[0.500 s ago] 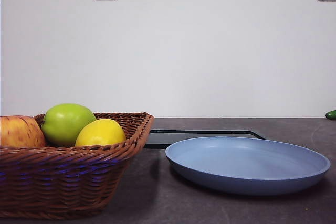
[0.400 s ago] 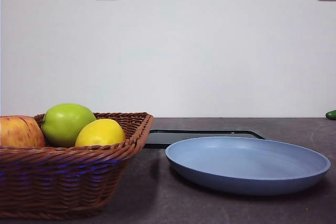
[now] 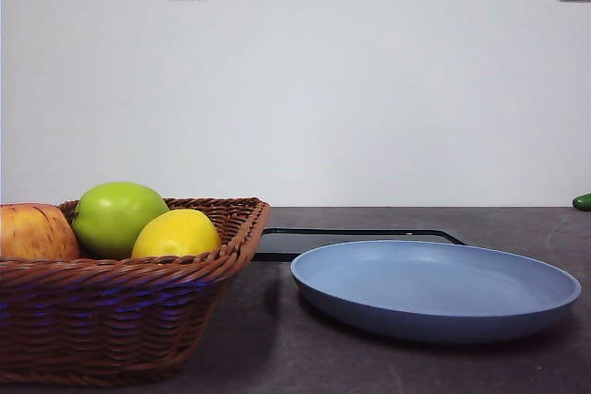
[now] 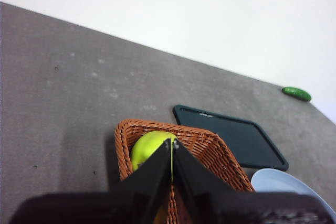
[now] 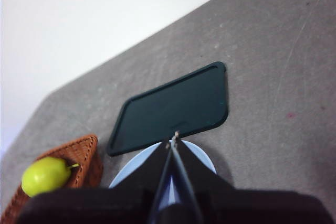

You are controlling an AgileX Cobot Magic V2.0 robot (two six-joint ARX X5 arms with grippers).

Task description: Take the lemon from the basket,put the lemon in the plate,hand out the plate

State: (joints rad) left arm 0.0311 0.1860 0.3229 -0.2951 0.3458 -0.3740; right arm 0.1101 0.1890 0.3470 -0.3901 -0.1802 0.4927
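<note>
The left fingers (image 4: pixel 171 148) are pressed together above the basket (image 3: pixel 111 306), and the right fingers (image 5: pixel 175 139) are pressed together above the plate (image 3: pixel 434 291); neither holds anything. In the front view the lemon (image 3: pixel 176 233) lies in the basket at 9 o'clock from the plate, touching a green apple (image 3: pixel 118 217) beside a red-yellow apple (image 3: pixel 35 232). A black tray (image 3: pixel 355 241) lies on the worktop (image 3: pixel 268 348) behind the plate.

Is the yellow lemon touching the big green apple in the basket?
Touching, it seems. In the front view the lemon sits against the green apple with no gap between them inside the basket, though the lemon partly overlaps the apple.
</note>
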